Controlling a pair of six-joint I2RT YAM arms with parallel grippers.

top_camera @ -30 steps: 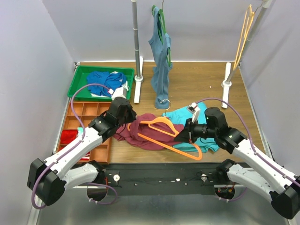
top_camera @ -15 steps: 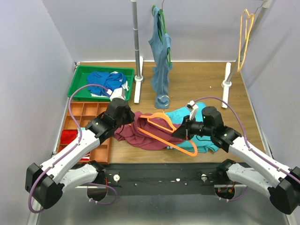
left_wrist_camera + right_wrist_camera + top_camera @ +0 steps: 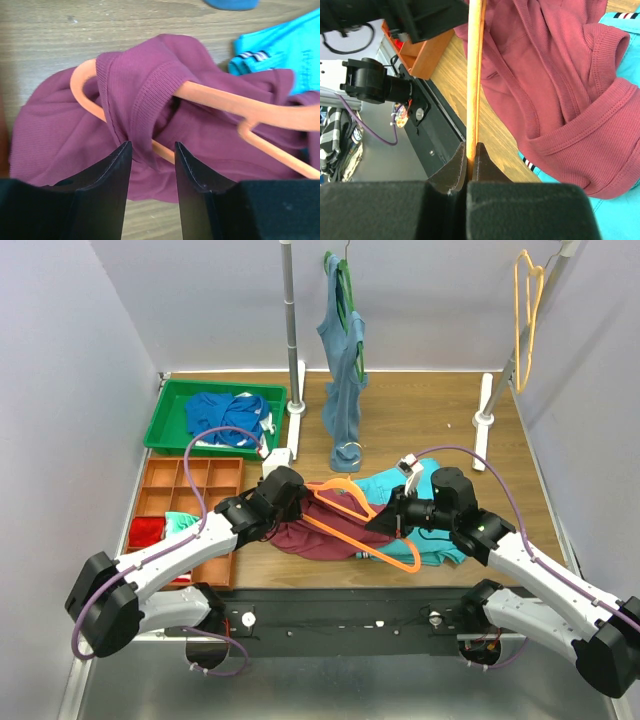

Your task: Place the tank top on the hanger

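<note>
The right gripper (image 3: pixel 471 147) clamps the hanger (image 3: pixel 215 97); the left gripper (image 3: pixel 152 150), parted and empty, should pinch the tank top (image 3: pixel 60 135) strap at its twelve o'clock.

the tank top (image 3: pixel 65 145) is soft dark red cloth with ribbed edges. the hanger (image 3: pixel 280 112) is smooth orange plastic. the table (image 3: pixel 50 40) is dull brown wood.
</note>
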